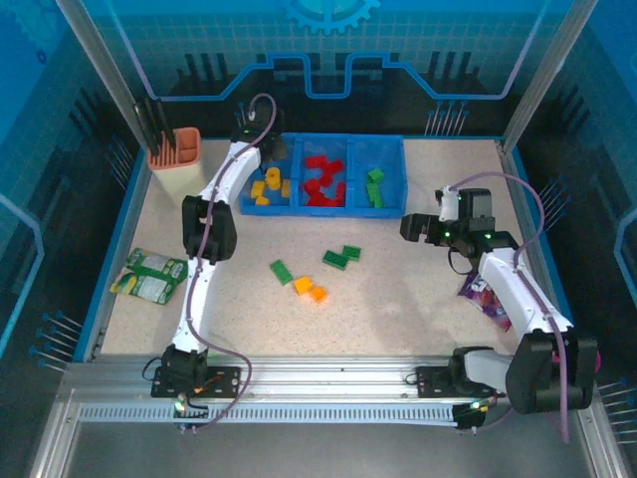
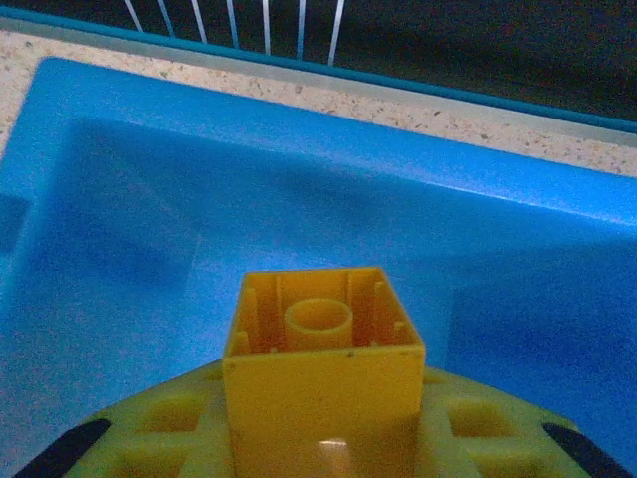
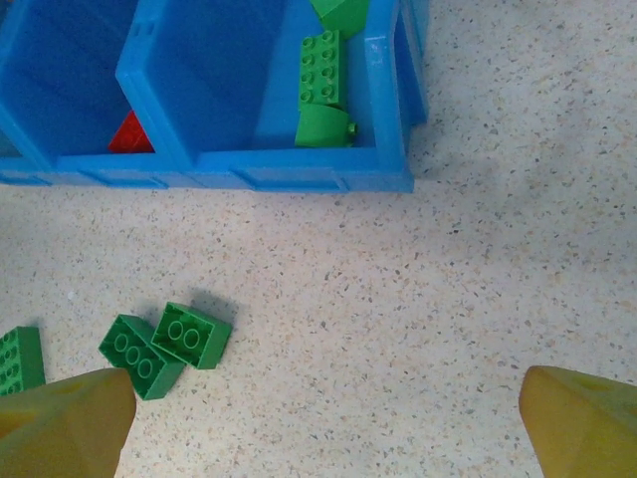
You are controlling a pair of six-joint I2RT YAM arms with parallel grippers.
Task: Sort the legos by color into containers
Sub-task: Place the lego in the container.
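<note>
Three tray (image 1: 323, 210) compartments hold yellow, red and green legos (image 1: 320, 179); loose green bricks (image 1: 341, 257) and orange bricks (image 1: 311, 289) lie on the table (image 1: 418, 309).

Left wrist: left gripper (image 2: 323, 433) clamps a yellow brick (image 2: 323, 349) over the left compartment (image 2: 149, 219).

Right wrist: right gripper (image 3: 328, 418), jaws wide apart, holds nothing, near two touching green bricks (image 3: 164, 344).

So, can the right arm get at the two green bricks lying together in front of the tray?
Probably yes: the right gripper is open, the two green bricks lie on bare table just ahead of it, nothing between.
</note>
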